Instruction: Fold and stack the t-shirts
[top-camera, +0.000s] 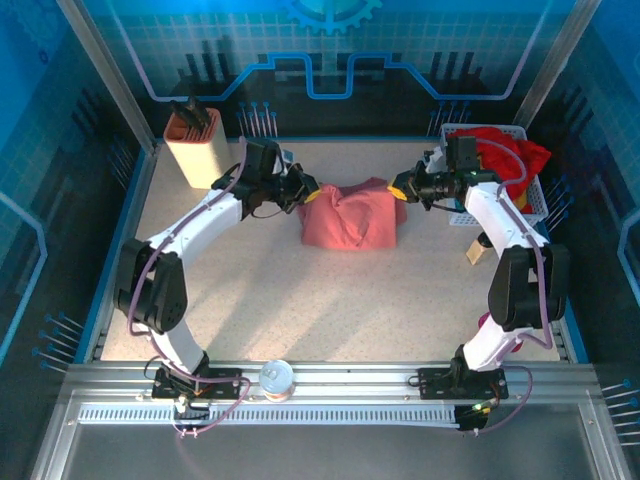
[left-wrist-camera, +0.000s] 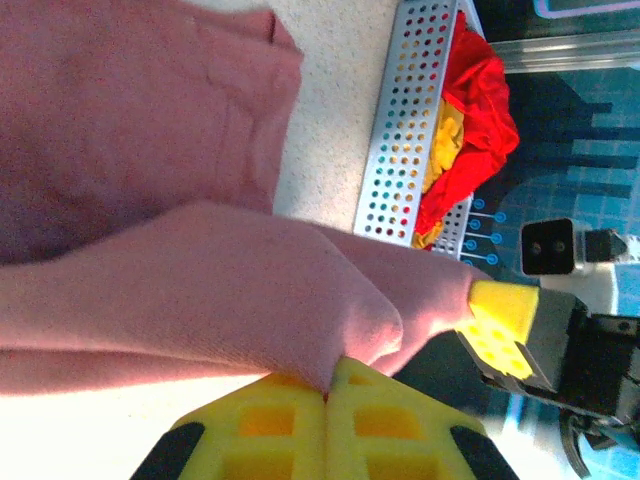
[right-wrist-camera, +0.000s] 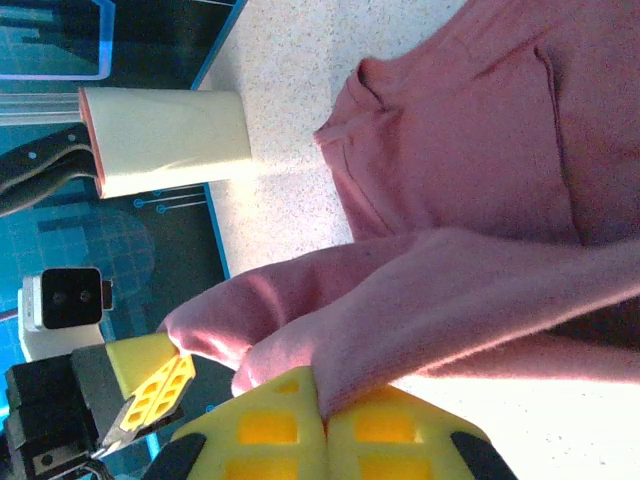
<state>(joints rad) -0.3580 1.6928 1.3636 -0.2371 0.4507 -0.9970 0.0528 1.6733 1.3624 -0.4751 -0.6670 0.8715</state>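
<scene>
A dusty salmon-pink t-shirt (top-camera: 350, 218) lies bunched at the back middle of the table. My left gripper (top-camera: 308, 192) is shut on its left edge, and a fold of pink cloth (left-wrist-camera: 150, 120) is pinched between the yellow jaws (left-wrist-camera: 335, 385). At the shirt's right edge my right gripper (top-camera: 398, 185) is also shut, its jaws (right-wrist-camera: 322, 400) clamping a fold of the shirt (right-wrist-camera: 480, 150). The cloth is lifted and stretched between the two grippers. A red t-shirt (top-camera: 510, 155) and a yellow one (left-wrist-camera: 445, 135) lie in the white mesh basket (top-camera: 537, 195).
The basket (left-wrist-camera: 405, 130) stands at the back right, close behind my right arm. A beige knife block (top-camera: 195, 145) stands at the back left. A small wooden block (top-camera: 475, 250) sits near the right arm. A tape roll (top-camera: 276, 378) rests on the front rail.
</scene>
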